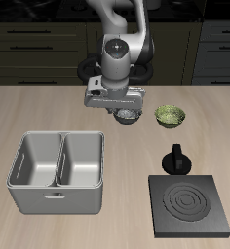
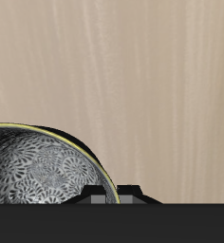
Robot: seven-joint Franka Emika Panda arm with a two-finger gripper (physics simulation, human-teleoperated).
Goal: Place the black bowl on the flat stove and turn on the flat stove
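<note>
My gripper (image 1: 127, 109) is at the back middle of the table, shut on the rim of the black bowl (image 1: 130, 117), which hangs just under the fingers. In the wrist view the black bowl (image 2: 38, 176) shows its grey-white speckled inside close up, with its rim between the tips of the gripper (image 2: 114, 194). The flat stove (image 1: 193, 206) lies near the table's front edge, dark with ring burner marks. Its black round knob (image 1: 176, 160) sits at its back edge. The stove top is bare.
An olive-green bowl (image 1: 170, 116) stands on the table beside the held bowl, between it and the stove side. A grey two-compartment metal tray (image 1: 58, 173) stands toward the front on the other side of the table.
</note>
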